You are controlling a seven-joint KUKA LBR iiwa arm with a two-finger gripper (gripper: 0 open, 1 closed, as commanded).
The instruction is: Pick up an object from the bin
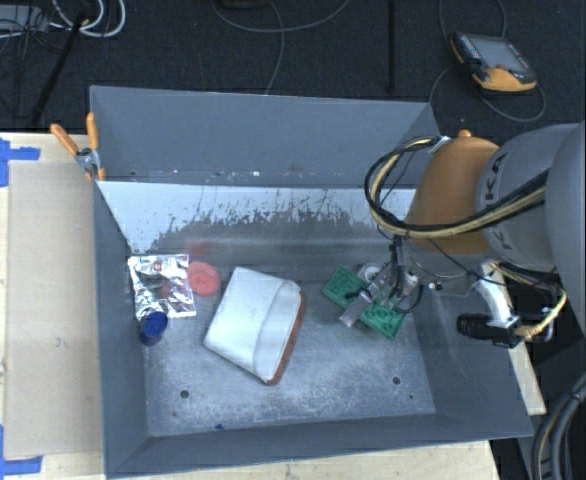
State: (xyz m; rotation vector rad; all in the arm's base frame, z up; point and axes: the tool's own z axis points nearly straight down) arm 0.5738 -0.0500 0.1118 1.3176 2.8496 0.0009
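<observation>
Nearest lie a white pouch mid-bin and a blue cap at left. On the right, the gripper hangs low over green blocks; whether it is apart or together cannot be told. Farther left: foil packet, pink disc.

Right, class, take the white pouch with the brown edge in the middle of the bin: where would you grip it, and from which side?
Probably the brown edge of the white pouch, coming straight down on its side toward the view's right. The pouch lies flat and wide, but that rim seems to stand up as a narrow lip, with bare bin floor beside it.
</observation>
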